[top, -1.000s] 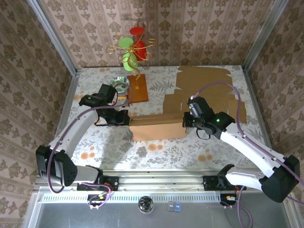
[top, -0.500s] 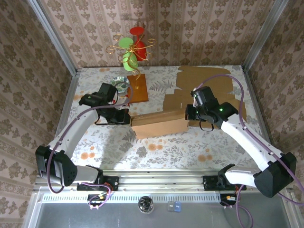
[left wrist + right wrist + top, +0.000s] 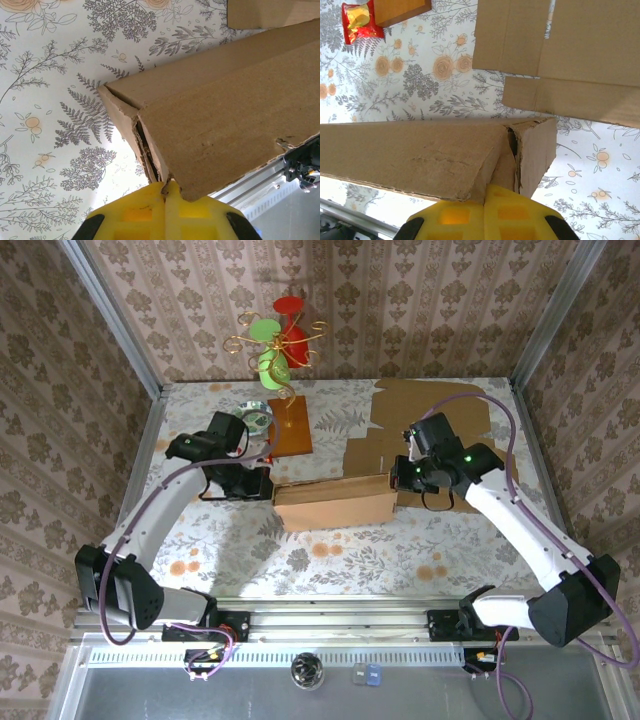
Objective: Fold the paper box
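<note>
The brown paper box [image 3: 335, 505] is held up lengthwise above mid-table as a long, partly folded sleeve. My left gripper [image 3: 267, 485] is shut, its tips pinching the box's left end. In the left wrist view the yellow fingers [image 3: 145, 215] meet the ragged end flaps of the box [image 3: 235, 110]. My right gripper [image 3: 399, 478] is shut too and grips the right end. In the right wrist view its fingertips [image 3: 520, 212] hold the tucked end flap of the box [image 3: 410, 155]. Cardboard is clamped between each pair of fingers.
Flat cardboard sheets [image 3: 430, 415] lie at the back right, close behind the box [image 3: 590, 60]. A wooden board [image 3: 290, 425], a tape roll [image 3: 255, 418] and a wire stand with red and green cups [image 3: 280, 335] stand at the back left. A red packet [image 3: 357, 20] lies by the board.
The right arm has shifted a little and its gripper moved slightly toward the back, carrying the box's right end with it. The left gripper has barely moved.
</note>
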`<state>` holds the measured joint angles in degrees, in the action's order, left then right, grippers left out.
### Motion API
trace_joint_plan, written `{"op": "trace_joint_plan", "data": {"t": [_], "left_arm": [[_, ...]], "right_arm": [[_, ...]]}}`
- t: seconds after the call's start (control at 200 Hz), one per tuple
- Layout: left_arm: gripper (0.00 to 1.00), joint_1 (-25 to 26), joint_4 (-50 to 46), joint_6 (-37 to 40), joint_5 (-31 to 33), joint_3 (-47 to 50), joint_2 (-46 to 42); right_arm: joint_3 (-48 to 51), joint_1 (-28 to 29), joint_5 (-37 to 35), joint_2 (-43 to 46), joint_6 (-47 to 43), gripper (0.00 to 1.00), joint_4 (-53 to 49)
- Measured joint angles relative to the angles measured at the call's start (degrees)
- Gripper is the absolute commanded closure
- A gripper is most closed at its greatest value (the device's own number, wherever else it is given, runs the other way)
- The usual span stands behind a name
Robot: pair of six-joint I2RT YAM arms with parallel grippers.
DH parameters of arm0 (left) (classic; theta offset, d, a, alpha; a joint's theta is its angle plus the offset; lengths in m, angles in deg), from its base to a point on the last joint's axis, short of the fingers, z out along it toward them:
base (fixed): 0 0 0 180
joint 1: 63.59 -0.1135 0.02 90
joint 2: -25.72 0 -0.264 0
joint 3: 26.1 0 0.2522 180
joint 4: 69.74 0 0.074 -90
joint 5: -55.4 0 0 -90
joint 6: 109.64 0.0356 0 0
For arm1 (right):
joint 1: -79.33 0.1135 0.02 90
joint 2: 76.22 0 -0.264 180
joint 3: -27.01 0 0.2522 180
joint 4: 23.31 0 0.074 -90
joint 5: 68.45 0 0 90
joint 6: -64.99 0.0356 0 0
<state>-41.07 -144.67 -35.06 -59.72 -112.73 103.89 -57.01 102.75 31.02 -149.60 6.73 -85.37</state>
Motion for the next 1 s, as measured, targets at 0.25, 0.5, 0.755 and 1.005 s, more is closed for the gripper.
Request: {"op": "trace_joint_plan", "data": {"t": [0.25, 0.5, 0.755, 1.005], "left_arm": [[0.98, 0.0, -0.72, 0.0, -0.11, -2.14, 0.37], [0.98, 0.0, -0.98, -0.02, -0.92, -2.27, 0.76], [0.98, 0.02, -0.92, 0.0, -1.7, -2.27, 1.18], [0.98, 0.33, 0.09, 0.0, -1.68, -2.34, 2.71]], "right_arm": [[-3.21, -2.93, 4.74, -2.05, 0.72, 1.0, -2.27], [-2.67, -5.01, 7.39, -2.91, 0.74, 1.0, -3.04], [-0.87, -6.27, 7.45, -2.91, -4.35, 1.0, -2.75], [0.13, -7.1, 6.84, -3.19, -9.68, 1.0, -1.49]]}}
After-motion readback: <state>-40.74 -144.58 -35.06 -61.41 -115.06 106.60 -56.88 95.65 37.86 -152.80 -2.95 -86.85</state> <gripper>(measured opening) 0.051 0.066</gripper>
